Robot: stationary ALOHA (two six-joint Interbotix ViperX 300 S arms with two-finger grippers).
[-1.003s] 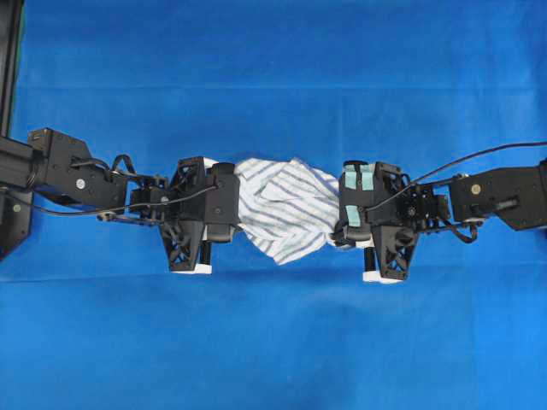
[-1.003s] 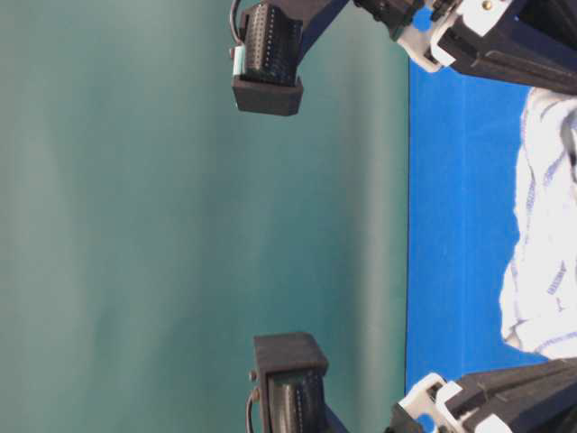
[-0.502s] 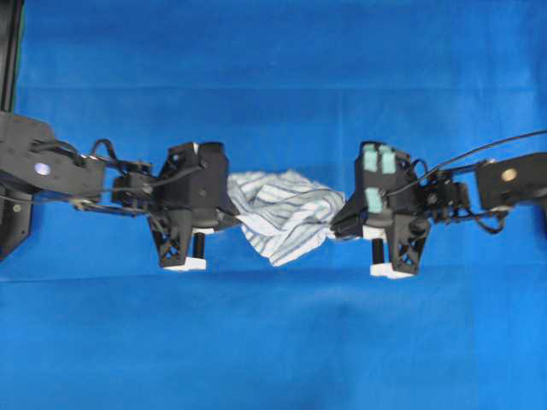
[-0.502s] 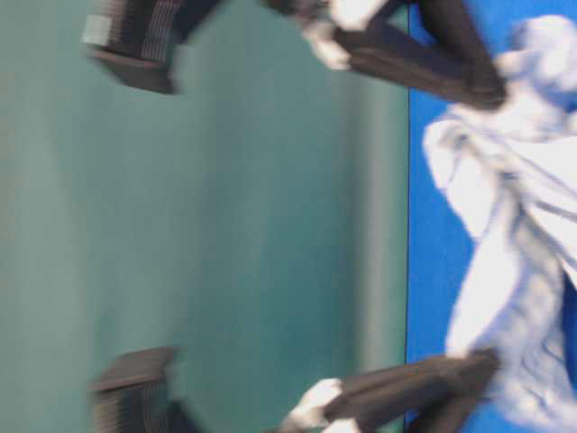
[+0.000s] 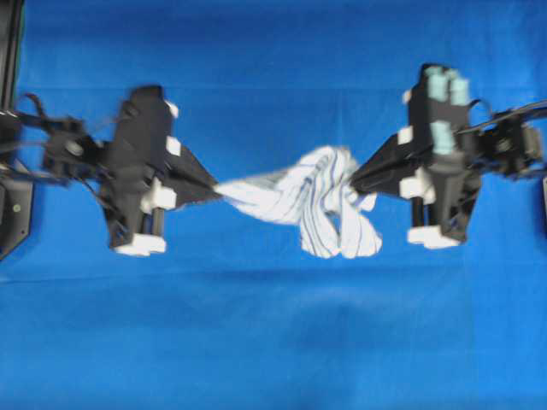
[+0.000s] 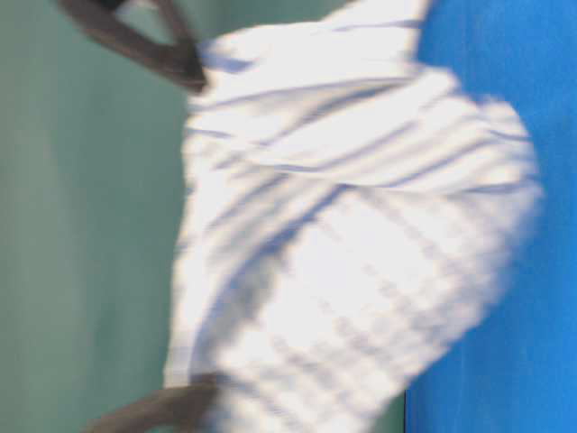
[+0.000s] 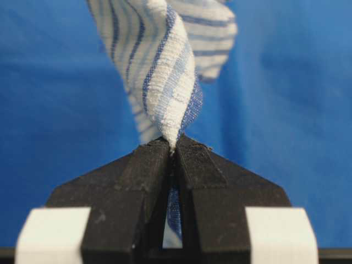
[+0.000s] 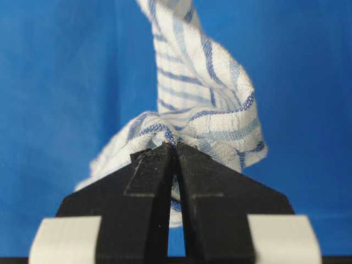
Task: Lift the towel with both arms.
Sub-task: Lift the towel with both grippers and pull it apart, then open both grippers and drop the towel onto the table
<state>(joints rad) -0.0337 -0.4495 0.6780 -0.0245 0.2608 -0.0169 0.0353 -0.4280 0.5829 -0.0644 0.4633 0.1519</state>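
Towel (image 5: 318,202) fabric, white with thin blue-grey stripes, is seen stretched between the two claws above the blue desk covering (image 5: 273,342). In the overhead view its left end is drawn out into a narrow twisted strip, while the bulk is gathered toward the right and hangs down in loose folds just beside the right claw. The left claw (image 5: 210,183) is seen pressed together on the left end of the towel; in the left wrist view a twisted rope of striped cloth (image 7: 165,71) is pinched between the black fingertips (image 7: 146,165), and a little cloth shows in the slit between them. The right claw (image 5: 355,181), whose body bears pale teal tape patches (image 5: 446,85), is likewise pinched on the right end; in the right wrist view a bunched corner of the towel (image 8: 203,115) is caught at the tips and spills to either side of them. The table-level view is filled by the blurred towel (image 6: 352,244), set against the green backdrop (image 6: 81,225), with dark claw tips at two of its edges.
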